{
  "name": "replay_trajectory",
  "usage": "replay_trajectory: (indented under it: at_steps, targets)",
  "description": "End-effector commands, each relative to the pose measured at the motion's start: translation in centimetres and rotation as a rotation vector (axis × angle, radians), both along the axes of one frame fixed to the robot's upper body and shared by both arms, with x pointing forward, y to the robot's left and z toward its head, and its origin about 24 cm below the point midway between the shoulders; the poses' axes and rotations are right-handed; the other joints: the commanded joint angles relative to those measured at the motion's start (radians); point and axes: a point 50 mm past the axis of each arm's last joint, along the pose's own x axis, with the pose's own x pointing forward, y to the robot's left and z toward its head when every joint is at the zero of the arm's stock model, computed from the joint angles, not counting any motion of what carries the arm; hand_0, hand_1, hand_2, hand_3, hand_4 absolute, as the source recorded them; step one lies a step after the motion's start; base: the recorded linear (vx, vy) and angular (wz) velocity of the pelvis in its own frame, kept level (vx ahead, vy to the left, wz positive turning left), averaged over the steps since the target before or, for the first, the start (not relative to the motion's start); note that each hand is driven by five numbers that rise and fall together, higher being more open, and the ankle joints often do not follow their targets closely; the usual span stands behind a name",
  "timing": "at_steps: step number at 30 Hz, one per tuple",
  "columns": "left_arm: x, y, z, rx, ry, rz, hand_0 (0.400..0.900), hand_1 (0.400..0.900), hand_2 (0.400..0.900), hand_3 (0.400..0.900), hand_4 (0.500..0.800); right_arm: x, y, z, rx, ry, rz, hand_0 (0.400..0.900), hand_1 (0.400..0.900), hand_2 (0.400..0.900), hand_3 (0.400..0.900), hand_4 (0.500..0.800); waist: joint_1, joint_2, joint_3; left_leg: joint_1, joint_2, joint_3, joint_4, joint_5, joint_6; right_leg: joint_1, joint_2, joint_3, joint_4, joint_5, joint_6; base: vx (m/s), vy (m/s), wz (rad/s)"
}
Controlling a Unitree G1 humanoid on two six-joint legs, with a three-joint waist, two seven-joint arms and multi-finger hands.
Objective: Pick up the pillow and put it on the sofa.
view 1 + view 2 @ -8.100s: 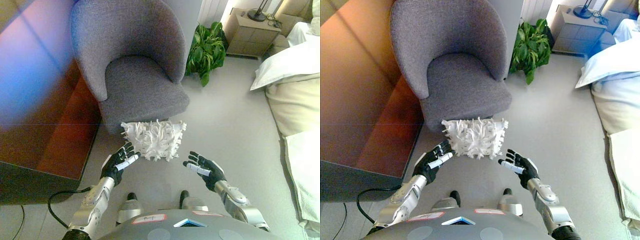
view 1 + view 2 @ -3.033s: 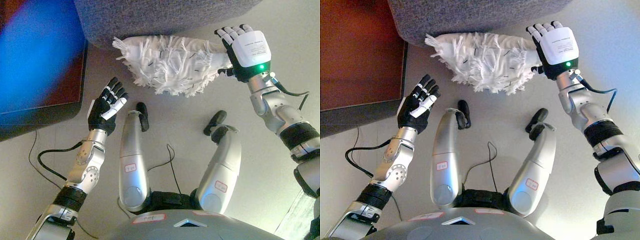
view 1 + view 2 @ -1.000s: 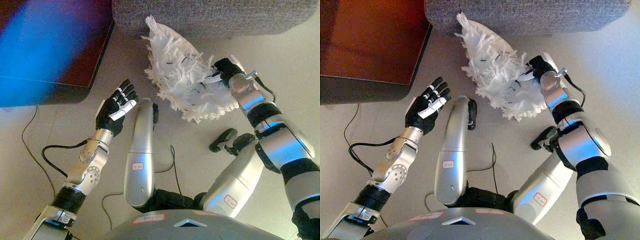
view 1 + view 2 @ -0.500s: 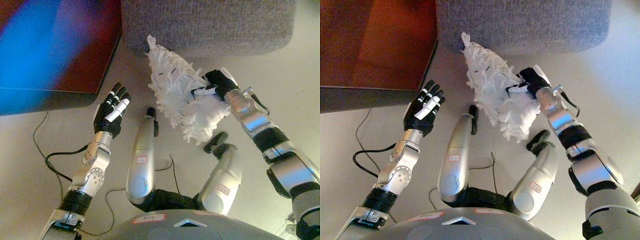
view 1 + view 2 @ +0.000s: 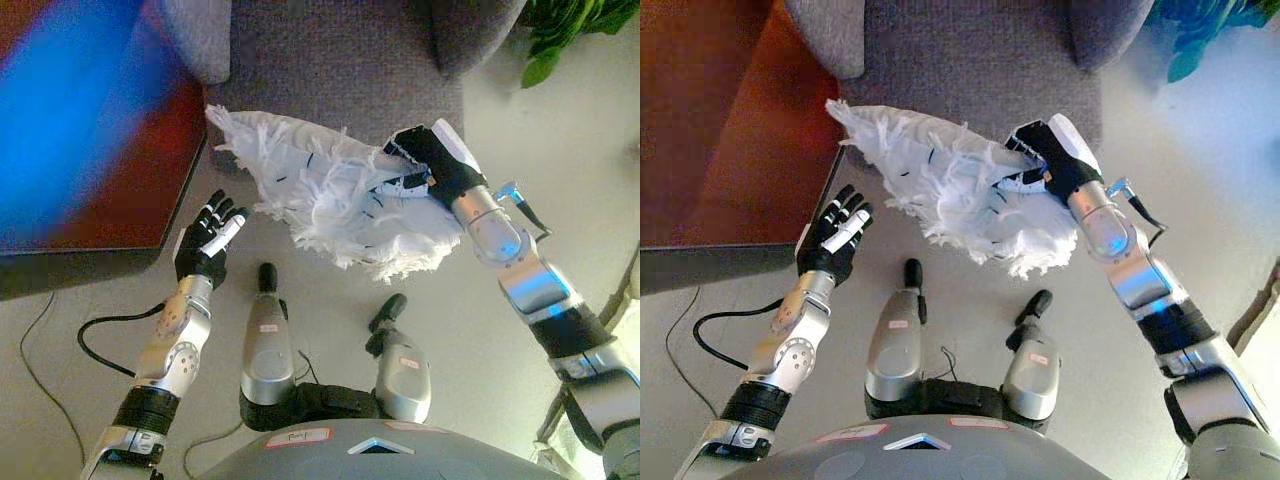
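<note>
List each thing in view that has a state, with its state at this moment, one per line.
pillow: lifted off the floor, held at its right end, in front of the seat.
right hand: shut on the pillow.
left hand: open, empty, apart from the pillow.
grey armchair: seat bare, nothing on it yet.
potted plant: beside the armchair, only leaves showing.

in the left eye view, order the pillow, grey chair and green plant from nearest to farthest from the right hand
1. The pillow: the right hand grips its right end, so they touch.
2. The grey chair: its seat front lies just above and behind the hand.
3. The green plant: farthest, at the upper right corner.
</note>
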Motion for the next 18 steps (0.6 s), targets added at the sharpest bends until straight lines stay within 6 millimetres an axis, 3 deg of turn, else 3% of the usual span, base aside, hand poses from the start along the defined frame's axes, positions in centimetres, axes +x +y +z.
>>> replay_trajectory:
  at_steps: [1, 11, 16, 18]
  targets:
    - [-1.3, 0.1, -1.0, 0.067, 0.02, -0.031, 0.9, 0.9, 0.9, 0.9, 0.8, -2.8, 1.5, 9.1, 0.171, -0.51, 0.189, 0.4, 0.4, 0.4, 0.4, 0.5, -0.002, -0.008, -0.258, 0.12, -0.027, 0.059, -0.192, 0.052, 0.069, 0.002, -0.074, 0.014, -0.029, 0.097, 0.08, 0.1, -0.007, 0.08]
    - [-2.8, 1.7, -2.0, 0.079, 0.075, 0.046, 0.9, 0.9, 0.9, 0.9, 0.8, -3.3, -0.4, 11.8, 0.054, -0.588, 0.157, 0.4, 0.4, 0.4, 0.4, 0.5, 0.006, -0.02, -0.346, 0.202, -0.02, 0.076, -0.226, 0.049, 0.054, 0.089, -0.028, -0.012, -0.054, 0.038, 0.061, 0.08, 0.019, 0.1]
    - [-4.0, 3.2, -2.0, 0.12, 0.103, 0.052, 0.9, 0.9, 0.9, 0.9, 0.8, -2.3, -1.7, 12.6, -0.004, -0.51, 0.141, 0.4, 0.4, 0.4, 0.4, 0.5, 0.043, -0.04, -0.355, 0.21, -0.012, 0.058, -0.223, 0.055, 0.036, 0.129, -0.021, -0.044, -0.063, 0.024, 0.056, 0.1, -0.027, 0.22]
    - [-4.6, 3.8, -1.8, 0.127, 0.115, 0.031, 0.9, 0.9, 0.9, 0.9, 0.8, -1.1, -2.8, 12.4, -0.018, -0.38, 0.14, 0.4, 0.4, 0.4, 0.4, 0.5, 0.069, -0.052, -0.357, 0.21, -0.01, 0.045, -0.223, 0.057, 0.028, 0.144, -0.02, -0.062, -0.069, 0.022, 0.056, 0.11, -0.047, 0.26]
